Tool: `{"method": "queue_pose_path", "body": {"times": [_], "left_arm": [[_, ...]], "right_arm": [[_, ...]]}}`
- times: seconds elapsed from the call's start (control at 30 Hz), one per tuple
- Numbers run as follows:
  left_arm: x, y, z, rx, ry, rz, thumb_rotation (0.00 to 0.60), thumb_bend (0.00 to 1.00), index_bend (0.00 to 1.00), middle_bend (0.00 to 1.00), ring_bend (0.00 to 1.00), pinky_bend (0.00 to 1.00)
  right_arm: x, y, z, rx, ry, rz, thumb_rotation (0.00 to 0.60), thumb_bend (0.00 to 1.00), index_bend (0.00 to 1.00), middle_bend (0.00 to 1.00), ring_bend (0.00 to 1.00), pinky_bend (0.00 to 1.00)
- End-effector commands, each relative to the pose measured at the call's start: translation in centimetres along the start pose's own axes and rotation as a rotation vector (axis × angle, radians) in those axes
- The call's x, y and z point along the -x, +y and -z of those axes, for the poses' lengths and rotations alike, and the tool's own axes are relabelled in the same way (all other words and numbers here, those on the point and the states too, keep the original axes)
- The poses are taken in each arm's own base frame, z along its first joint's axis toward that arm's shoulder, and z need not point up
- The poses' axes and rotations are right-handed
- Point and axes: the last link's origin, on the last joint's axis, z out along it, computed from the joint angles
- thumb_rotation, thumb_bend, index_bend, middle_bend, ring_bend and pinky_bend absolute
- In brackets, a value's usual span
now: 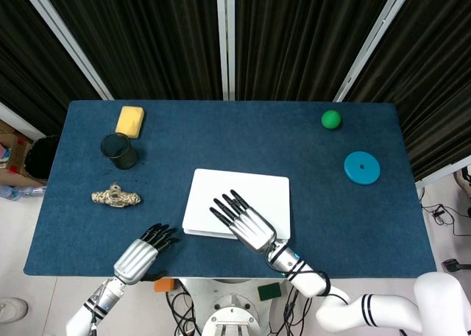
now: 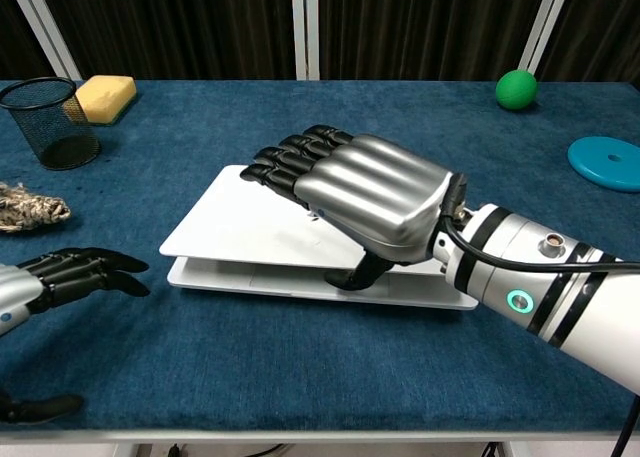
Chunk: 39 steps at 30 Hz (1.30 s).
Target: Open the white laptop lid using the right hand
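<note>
The white laptop [image 1: 254, 192] lies at the middle of the table's front half, its lid [image 2: 228, 232] raised a small gap above the base along the front edge. My right hand [image 1: 243, 223] holds the lid's front edge: its fingers [image 2: 300, 165] lie flat on top and the thumb [image 2: 357, 274] hooks under the lid. My left hand [image 1: 139, 255] hovers over the table's front edge, left of the laptop, fingers [image 2: 82, 270] stretched out and holding nothing.
A black mesh cup [image 1: 119, 151] and a yellow sponge [image 1: 130, 120] stand at the back left. A rope bundle [image 1: 115, 197] lies left of the laptop. A green ball [image 1: 331, 119] and a blue disc [image 1: 362, 168] sit at the right.
</note>
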Motion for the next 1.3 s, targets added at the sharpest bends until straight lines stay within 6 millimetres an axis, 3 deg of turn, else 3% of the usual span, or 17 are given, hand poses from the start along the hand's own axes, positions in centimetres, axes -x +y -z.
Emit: {"method": "queue_pose_path", "body": {"times": [0.03, 0.33, 0.8, 1.3], "left_arm": [[-0.1, 0.6, -0.7, 0.026, 0.018, -0.015, 0.6, 0.15, 0.16, 0.06, 0.01, 0.07], [0.4, 1.3, -2.6, 0.07, -0.035, -0.068, 0.6, 0.15, 0.16, 0.06, 0.0, 0.06], [-0.1, 1.0, -4.8, 0.1, -0.107, -0.097, 0.6, 0.15, 0.16, 0.06, 0.0, 0.05], [-1.1, 0.9, -5.8, 0.131, -0.215, -0.138, 0.6, 0.15, 0.16, 0.09, 0.0, 0.04]], "right_arm": [[0.0, 0.0, 0.0, 0.002, -0.001, 0.002, 0.6, 0.41, 0.0, 0.01, 0.0, 0.0], [0.0, 0.0, -0.1, 0.008, -0.002, 0.014, 0.6, 0.41, 0.0, 0.01, 0.0, 0.0], [0.2, 0.0, -0.4, 0.015, -0.009, 0.03, 0.6, 0.41, 0.0, 0.01, 0.0, 0.0], [-0.1, 0.4, -0.5, 0.037, 0.009, 0.046, 0.6, 0.41, 0.0, 0.01, 0.0, 0.0]]}}
